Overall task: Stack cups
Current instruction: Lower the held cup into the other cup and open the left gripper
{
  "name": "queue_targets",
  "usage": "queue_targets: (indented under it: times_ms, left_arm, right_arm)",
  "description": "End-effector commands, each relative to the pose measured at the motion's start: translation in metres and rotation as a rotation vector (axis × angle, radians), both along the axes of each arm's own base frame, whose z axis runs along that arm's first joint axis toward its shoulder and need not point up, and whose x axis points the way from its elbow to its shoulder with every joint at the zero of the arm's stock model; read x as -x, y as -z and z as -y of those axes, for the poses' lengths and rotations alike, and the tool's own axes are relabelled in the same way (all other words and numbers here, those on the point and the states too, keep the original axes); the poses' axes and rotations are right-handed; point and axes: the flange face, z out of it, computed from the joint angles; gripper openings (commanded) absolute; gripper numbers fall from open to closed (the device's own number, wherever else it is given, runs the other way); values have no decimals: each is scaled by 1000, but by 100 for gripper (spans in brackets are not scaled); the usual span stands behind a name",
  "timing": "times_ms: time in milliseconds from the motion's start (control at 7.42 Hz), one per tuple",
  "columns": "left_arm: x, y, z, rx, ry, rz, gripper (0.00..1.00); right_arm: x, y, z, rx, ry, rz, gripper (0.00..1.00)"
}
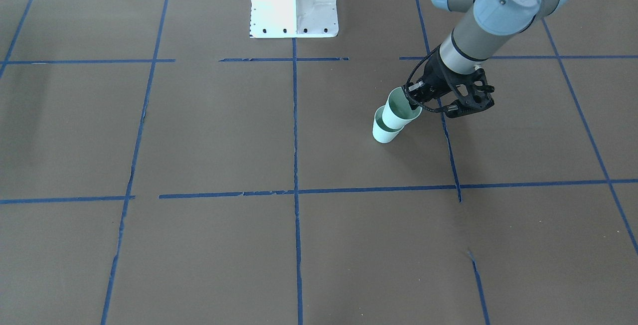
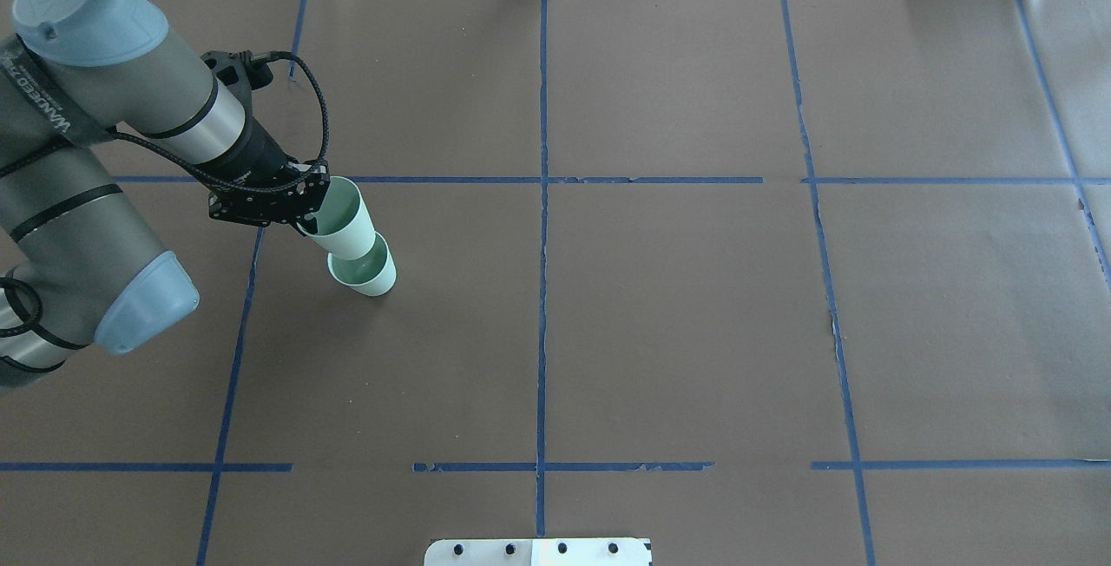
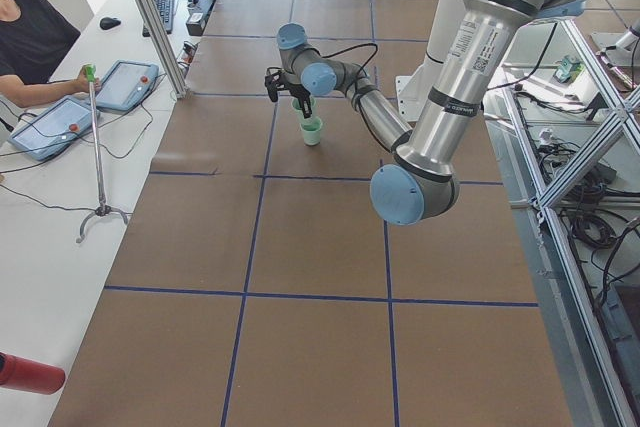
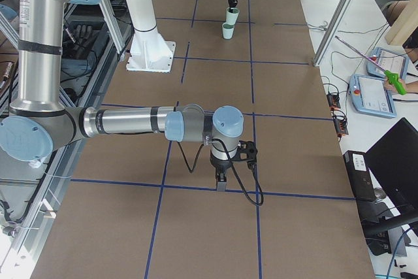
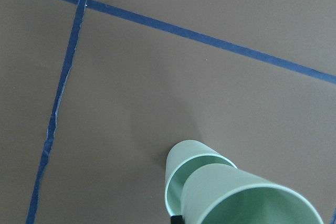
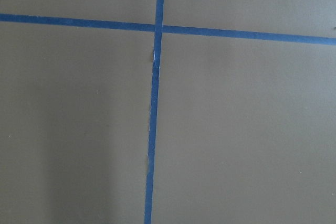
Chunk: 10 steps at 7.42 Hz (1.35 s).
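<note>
Two pale mint-green cups are on the robot's left side of the brown table. The lower cup (image 1: 385,134) (image 2: 368,274) stands upright on the table. My left gripper (image 1: 416,103) (image 2: 309,217) is shut on the rim of the upper cup (image 1: 400,110) (image 2: 344,220) and holds it tilted. The upper cup's base is in the lower cup's mouth. In the left wrist view the upper cup (image 5: 247,198) overlaps the lower cup (image 5: 178,163). My right gripper (image 4: 222,180) points down near the table in the exterior right view only; I cannot tell whether it is open or shut.
Blue tape lines (image 2: 542,288) divide the brown table into squares. The white robot base plate (image 1: 294,11) sits at the table's robot-side edge. Operators' tablets (image 3: 125,82) and a stand (image 3: 95,147) are on a side bench beyond the table.
</note>
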Motion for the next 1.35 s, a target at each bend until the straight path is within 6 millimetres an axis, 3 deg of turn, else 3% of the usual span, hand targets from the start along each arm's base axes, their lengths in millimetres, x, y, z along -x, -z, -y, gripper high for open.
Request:
queue_targets:
  times_ms: [0, 539, 674, 944, 1213]
  left_arm:
    - [-4, -1, -1, -3, -6, 0, 0]
    - [-9, -7, -3, 1, -16, 6, 0]
    - [-9, -9, -2, -3, -18, 5, 99]
    - [-8, -6, -3, -16, -15, -10, 100]
    - [5, 2, -4, -38, -4, -21, 100]
  right_arm:
    - [0, 0, 0, -1, 0, 0, 100]
    - [0, 0, 0, 1, 0, 0, 100]
    - [0, 0, 0, 1, 0, 0, 100]
    - [0, 0, 0, -1, 0, 0, 100]
    - [0, 0, 0, -1, 0, 0, 100]
